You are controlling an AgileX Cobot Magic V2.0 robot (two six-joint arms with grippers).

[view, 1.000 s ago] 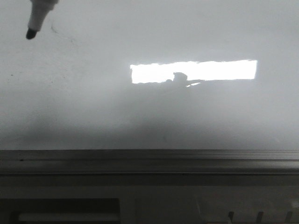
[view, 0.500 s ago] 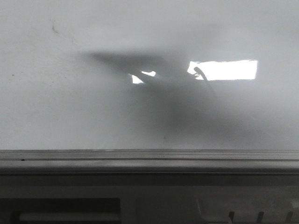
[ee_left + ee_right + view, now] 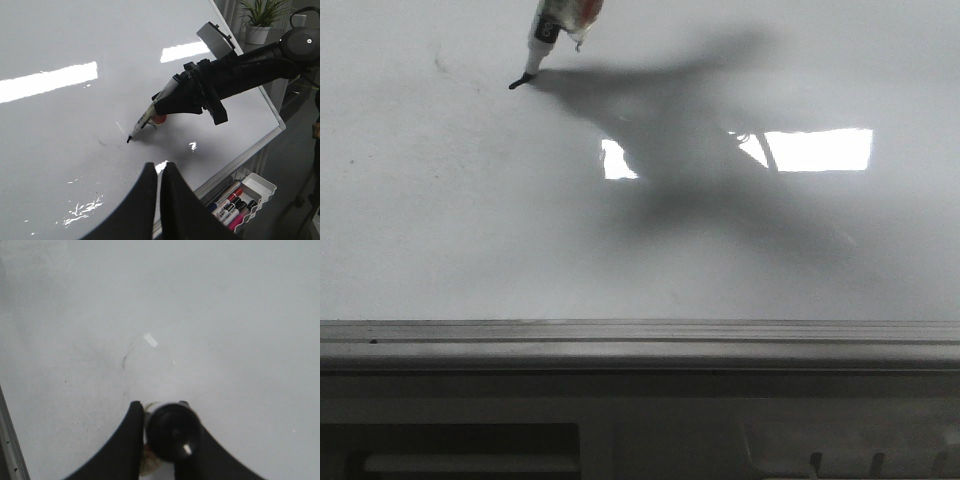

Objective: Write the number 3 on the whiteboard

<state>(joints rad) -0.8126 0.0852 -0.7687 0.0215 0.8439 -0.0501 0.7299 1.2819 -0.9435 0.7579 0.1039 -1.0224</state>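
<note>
Right claw (image 3: 170,102): clamped around the barrel of a marker pen (image 3: 150,112), holding it at a slant so that only the dark tip meets the surface; its own wrist view looks straight down the pen's butt end between the jaws.
Pen tip (image 3: 516,84): touching or just off the whiteboard (image 3: 440,240), near the upper left of the front view, apparently at the starting point of a stroke.
Number 3 (image 3: 125,360): barely begun; only a faint thin curved mark shows, just beside the tip.
Left claw (image 3: 161,172): jaws pressed together with nothing between them, held back low over the board, seemingly to keep clear.
Tray of spare markers (image 3: 240,197): hangs below the board's lower edge, out of the writing path.
</note>
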